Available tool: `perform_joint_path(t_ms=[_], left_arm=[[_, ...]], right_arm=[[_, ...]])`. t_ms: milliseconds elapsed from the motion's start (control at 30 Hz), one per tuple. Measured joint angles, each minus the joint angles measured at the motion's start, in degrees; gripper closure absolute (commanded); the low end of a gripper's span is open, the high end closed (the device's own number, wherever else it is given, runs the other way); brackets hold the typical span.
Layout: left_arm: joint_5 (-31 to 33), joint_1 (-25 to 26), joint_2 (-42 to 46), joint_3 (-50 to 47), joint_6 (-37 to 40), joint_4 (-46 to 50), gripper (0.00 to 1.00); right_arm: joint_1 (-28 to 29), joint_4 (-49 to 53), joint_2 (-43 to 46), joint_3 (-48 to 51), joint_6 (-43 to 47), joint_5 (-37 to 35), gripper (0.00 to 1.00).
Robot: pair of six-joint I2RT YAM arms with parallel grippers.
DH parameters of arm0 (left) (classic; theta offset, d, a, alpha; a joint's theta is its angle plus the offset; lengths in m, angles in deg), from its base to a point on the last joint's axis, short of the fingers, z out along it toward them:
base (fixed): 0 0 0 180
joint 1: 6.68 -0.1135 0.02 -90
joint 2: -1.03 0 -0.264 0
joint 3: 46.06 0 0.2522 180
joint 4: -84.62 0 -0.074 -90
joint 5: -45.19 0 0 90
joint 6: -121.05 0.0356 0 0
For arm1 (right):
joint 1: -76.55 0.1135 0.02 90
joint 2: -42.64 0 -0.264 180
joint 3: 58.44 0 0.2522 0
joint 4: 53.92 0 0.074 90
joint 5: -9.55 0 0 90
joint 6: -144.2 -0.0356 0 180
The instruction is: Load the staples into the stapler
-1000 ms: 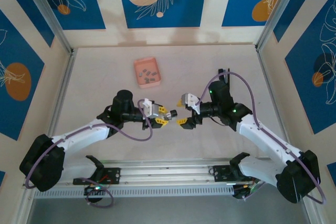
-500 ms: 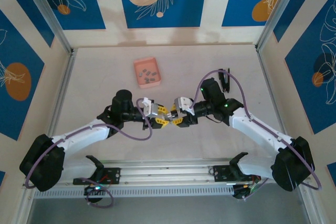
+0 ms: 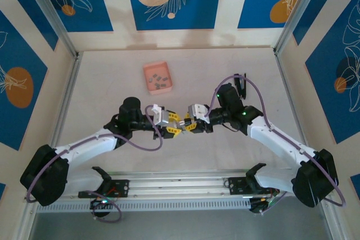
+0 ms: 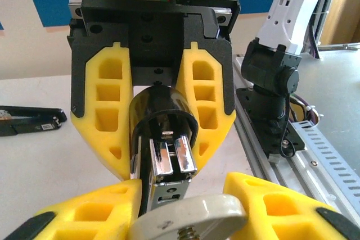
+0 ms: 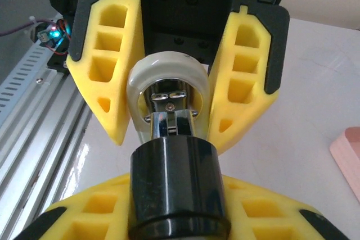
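Note:
The stapler [image 3: 183, 123] hangs above the table's middle, held end to end between both grippers. My left gripper [image 3: 173, 125] is shut on its pale rounded end [image 4: 188, 214], with the chrome rails [image 4: 169, 158] showing just beyond. My right gripper [image 3: 191, 124] is shut on its black rounded end [image 5: 179, 184]; both yellow fingers [image 5: 84, 217] press against it. The two grippers face each other, fingertips nearly meeting. The staples [image 3: 159, 80], several small dark-grey strips, lie in a pink tray [image 3: 151, 70] at the back, left of centre.
A slim black tool [image 3: 241, 85] lies on the table behind my right arm, also seen as a black tool [image 4: 31, 121] at the left. An aluminium rail [image 3: 180, 186] runs along the near edge. Frame posts and patterned walls bound the table.
My right gripper moved left to the stapler that the left gripper held, and its jaws closed round the black end. The left arm hardly moved.

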Motion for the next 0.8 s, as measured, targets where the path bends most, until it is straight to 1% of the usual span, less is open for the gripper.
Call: perform_joint_path(t_ms=[133, 200, 300, 500, 700, 733, 800], left_arm=[[2.2, 0.0, 2.0, 0.0, 1.3, 0.5, 0.43], [2.3, 0.0, 2.7, 0.0, 2.2, 1.5, 0.43], [2.4, 0.0, 3.0, 0.1, 4.0, 4.0, 0.43], [2.8, 0.0, 2.9, 1.4, 7.2, 10.0, 0.44], [3.7, 0.1, 1.9, 2.7, 8.1, 12.3, 0.44], [3.7, 0.1, 1.7, 2.9, 8.2, 12.4, 0.44], [3.9, 0.2, 1.2, 3.2, 8.4, 12.6, 0.45]], right_arm=[[1.0, 1.2, 0.5, 0.0, -1.0, -5.9, 0.91], [1.9, 2.0, 0.5, 0.0, -1.2, -9.1, 0.92], [2.9, 2.8, 0.5, 0.0, -1.4, -11.8, 0.92], [4.4, 3.4, 0.4, 0.0, -1.5, -13.8, 0.93], [5.2, 3.6, -0.4, 0.0, -1.3, -14.0, 0.94], [5.3, 3.6, -0.5, 0.0, -1.3, -13.9, 0.96], [5.4, 3.7, -0.6, 0.0, -1.1, -13.9, 0.96]])
